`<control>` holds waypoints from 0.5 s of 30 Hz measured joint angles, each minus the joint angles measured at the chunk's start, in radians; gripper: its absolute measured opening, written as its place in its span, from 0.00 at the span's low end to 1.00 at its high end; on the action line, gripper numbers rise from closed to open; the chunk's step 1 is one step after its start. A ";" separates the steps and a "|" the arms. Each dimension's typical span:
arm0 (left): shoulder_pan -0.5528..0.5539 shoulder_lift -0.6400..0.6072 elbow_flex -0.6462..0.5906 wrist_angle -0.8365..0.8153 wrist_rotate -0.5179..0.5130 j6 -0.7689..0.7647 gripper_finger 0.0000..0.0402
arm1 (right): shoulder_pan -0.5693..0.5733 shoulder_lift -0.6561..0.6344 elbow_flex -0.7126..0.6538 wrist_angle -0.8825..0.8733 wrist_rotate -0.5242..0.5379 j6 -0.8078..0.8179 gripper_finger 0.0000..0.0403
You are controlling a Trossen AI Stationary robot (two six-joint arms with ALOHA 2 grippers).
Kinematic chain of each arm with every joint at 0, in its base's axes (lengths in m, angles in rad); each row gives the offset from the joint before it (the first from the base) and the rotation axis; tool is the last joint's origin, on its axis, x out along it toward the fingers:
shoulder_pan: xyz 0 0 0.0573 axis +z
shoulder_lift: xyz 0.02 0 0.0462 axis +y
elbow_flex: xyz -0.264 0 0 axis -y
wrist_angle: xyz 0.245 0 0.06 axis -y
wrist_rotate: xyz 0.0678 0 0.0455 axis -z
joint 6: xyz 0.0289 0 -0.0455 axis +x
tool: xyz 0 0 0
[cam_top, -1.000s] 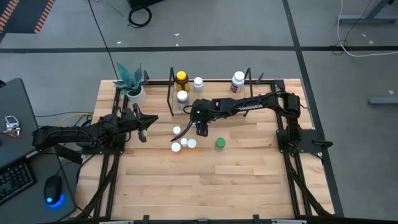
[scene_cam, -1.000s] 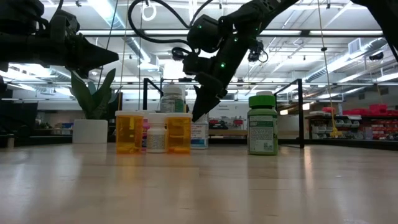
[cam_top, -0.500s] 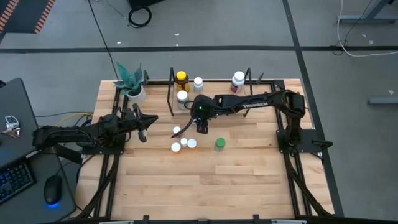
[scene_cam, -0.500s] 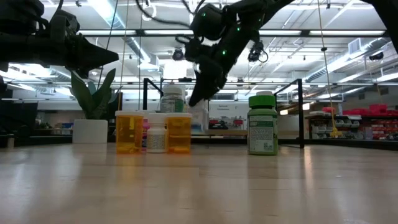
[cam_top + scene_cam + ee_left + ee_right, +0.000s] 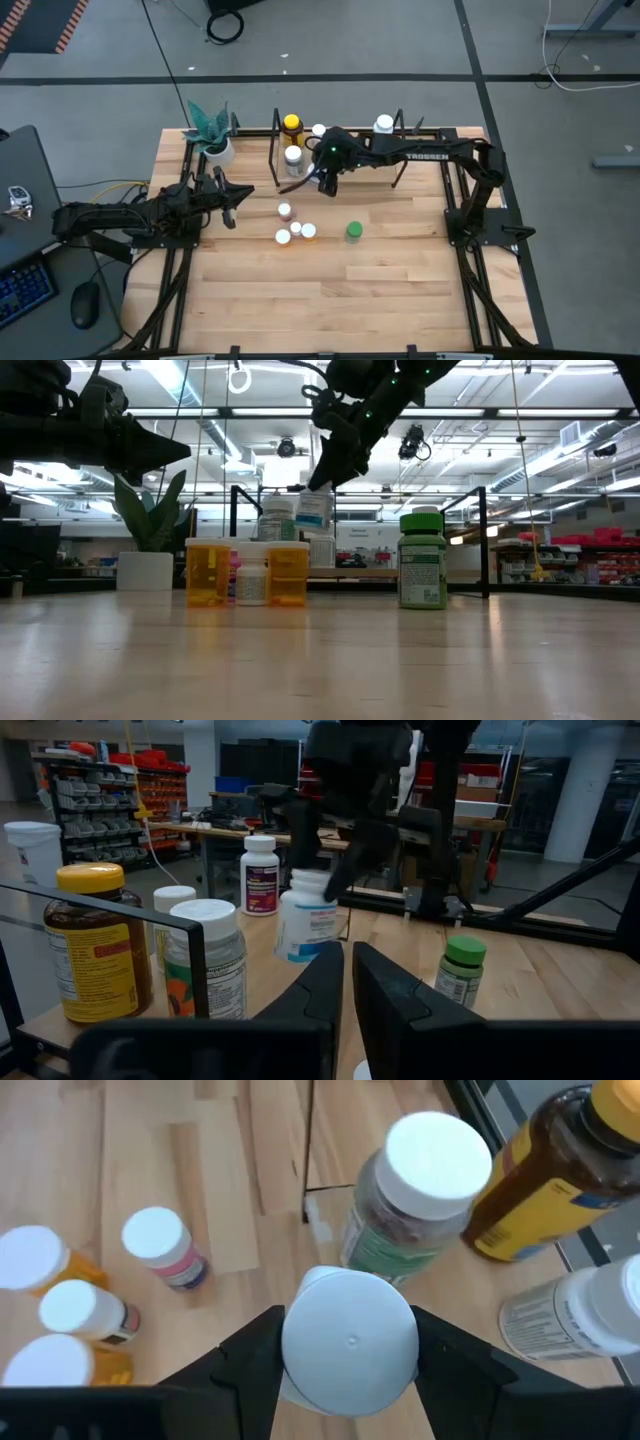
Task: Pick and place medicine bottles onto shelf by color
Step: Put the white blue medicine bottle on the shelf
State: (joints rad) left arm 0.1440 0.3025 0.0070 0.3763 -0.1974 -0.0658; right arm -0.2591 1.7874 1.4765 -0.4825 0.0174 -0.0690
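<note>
High view: right gripper [image 5: 327, 178] clamped on a white bottle [image 5: 314, 512], held off the table, tilted, just in front of the shelf [image 5: 275, 135]. Right wrist view: fingers press both sides of its white cap [image 5: 348, 1342]; clear white-capped bottle [image 5: 415, 1205] and yellow-capped amber bottle [image 5: 545, 1175] just beyond it. Two orange bottles [image 5: 208, 572], small white one and pink one sit below and to one side; green bottle [image 5: 353, 231] to the other. Left gripper [image 5: 228, 203] well apart, fingers nearly together, holding nothing.
</note>
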 joint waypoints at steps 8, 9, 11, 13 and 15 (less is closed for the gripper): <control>0.000 0.000 0.000 0.000 0.000 0.000 0.09 | -0.053 0.009 0.000 -0.001 0.000 -0.013 0.50; 0.000 0.000 0.000 0.000 0.000 0.000 0.09 | -0.061 0.009 0.000 -0.002 0.000 -0.013 0.50; 0.000 0.000 0.000 0.000 0.000 0.000 0.10 | -0.074 0.009 0.000 -0.003 0.000 -0.013 0.50; 0.000 0.000 0.000 0.000 0.000 0.000 0.10 | -0.089 0.011 0.000 -0.001 0.005 -0.013 0.50; 0.000 0.000 0.000 0.000 0.000 0.000 0.10 | -0.104 0.024 0.000 0.012 0.011 -0.013 0.50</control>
State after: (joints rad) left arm 0.1440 0.3025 0.0069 0.3763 -0.1976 -0.0658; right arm -0.3634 1.8115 1.4765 -0.4706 0.0284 -0.0818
